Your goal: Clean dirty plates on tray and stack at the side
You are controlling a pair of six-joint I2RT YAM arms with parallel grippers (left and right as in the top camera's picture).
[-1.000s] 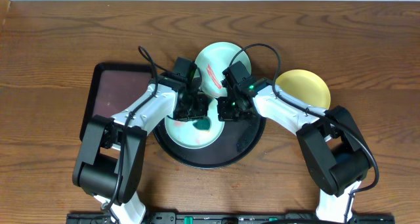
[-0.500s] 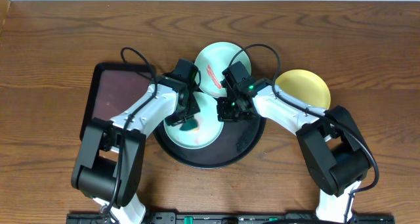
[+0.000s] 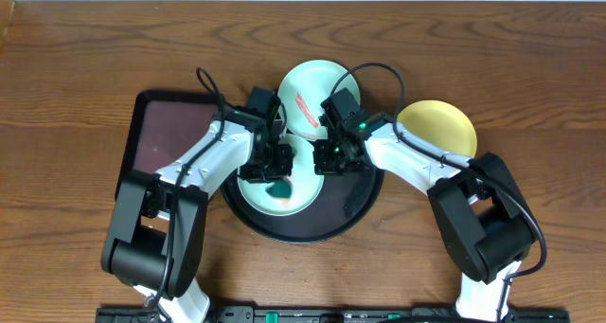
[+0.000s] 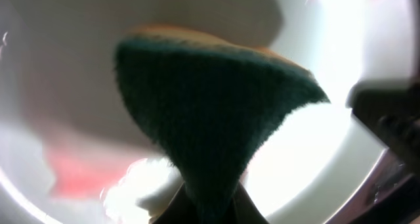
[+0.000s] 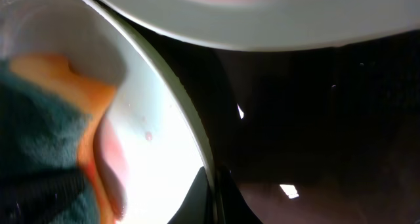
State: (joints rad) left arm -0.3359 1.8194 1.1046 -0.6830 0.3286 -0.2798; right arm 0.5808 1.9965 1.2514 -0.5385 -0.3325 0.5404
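Wooden worktop (image 3: 76, 77) carries everything: one round black tray (image 3: 355, 209), one brown rectangular tray (image 3: 161, 134) to its left, and three plates (two mint, one yellow). The near mint plate (image 3: 289, 205) lies inside the black tray. The far mint plate (image 3: 312, 84), streaked red, sits at the tray's far edge, and the yellow plate (image 3: 437, 124) rests on the worktop to the right. They look light, stiff and slick, likely to skate under rubbing, so the rim is the place to hold. The right gripper (image 3: 329, 161) has its jaws pinched on the near plate's rim. The left gripper (image 3: 273, 170) clamps the single teal sponge (image 4: 210, 112) against that plate's pink smear.
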